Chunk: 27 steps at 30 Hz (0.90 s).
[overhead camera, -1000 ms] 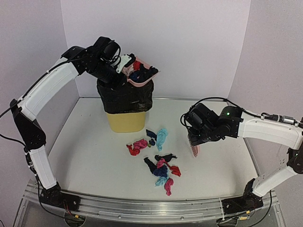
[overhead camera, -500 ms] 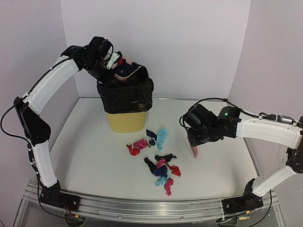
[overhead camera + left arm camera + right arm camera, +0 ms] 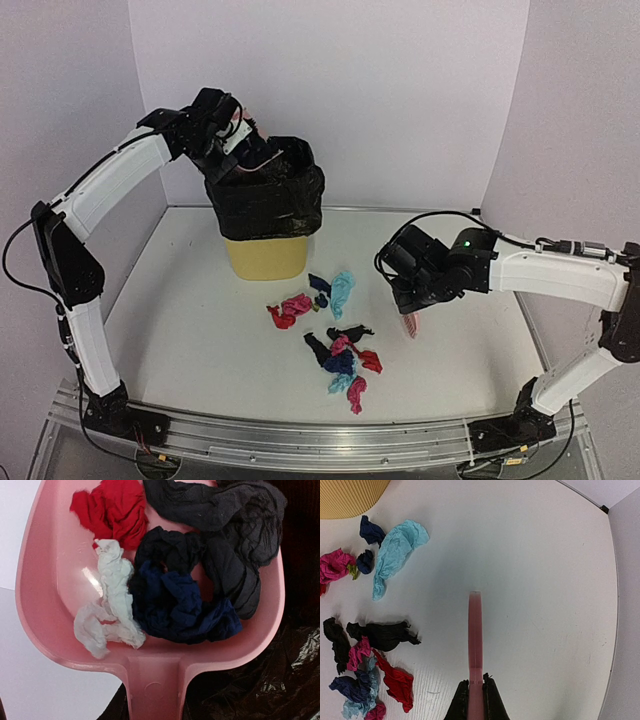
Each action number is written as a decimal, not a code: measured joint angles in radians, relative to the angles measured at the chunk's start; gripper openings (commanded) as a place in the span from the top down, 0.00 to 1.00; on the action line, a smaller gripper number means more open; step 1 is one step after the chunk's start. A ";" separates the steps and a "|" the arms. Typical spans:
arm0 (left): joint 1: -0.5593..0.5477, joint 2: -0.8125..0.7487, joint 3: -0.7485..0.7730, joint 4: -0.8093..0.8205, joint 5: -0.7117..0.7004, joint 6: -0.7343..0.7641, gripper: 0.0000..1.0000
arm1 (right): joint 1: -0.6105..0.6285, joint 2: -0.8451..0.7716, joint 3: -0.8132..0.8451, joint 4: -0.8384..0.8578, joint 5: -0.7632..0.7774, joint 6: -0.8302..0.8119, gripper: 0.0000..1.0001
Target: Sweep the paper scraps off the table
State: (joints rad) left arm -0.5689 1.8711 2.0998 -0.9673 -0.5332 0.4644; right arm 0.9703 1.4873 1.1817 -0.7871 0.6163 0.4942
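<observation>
My left gripper (image 3: 226, 136) holds the pink dustpan (image 3: 47, 585) by its handle (image 3: 152, 690), tipped over the mouth of the black-lined bin (image 3: 265, 200). Its fingertips show at the bottom edge of the left wrist view. Red (image 3: 112, 510), pale (image 3: 112, 600), navy (image 3: 175, 605) and black (image 3: 235, 545) paper scraps lie in the pan. My right gripper (image 3: 475, 702) is shut on the pink hand brush (image 3: 475, 640), held just above the table (image 3: 180, 300), right of the loose scraps. A cluster of scraps (image 3: 342, 365) lies mid-table, with pink-red ones (image 3: 290, 308) and a light blue one (image 3: 342, 290) behind it.
The yellow bin (image 3: 265, 258) with its black bag stands at the back of the table, just behind the scraps. White walls enclose the back and sides. An aluminium rail (image 3: 320, 440) runs along the front edge. The right wrist view shows bare tabletop (image 3: 545, 580) right of the brush.
My left arm has swung the loaded dustpan from above the bin down into the bag's mouth, tipping it. My right arm with the brush has barely moved.
</observation>
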 measured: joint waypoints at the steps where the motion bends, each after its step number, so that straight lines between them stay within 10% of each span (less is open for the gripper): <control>1: -0.007 -0.010 -0.039 0.033 -0.024 0.037 1.00 | 0.000 0.002 0.000 0.000 0.000 0.000 1.00; 27: -0.072 -0.036 -0.286 0.675 -0.399 0.933 1.00 | 0.000 0.044 0.008 0.000 -0.014 -0.022 1.00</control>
State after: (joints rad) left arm -0.6407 1.8355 1.8138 -0.2920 -0.9327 1.3973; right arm 0.9700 1.5311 1.1896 -0.7866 0.6019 0.4717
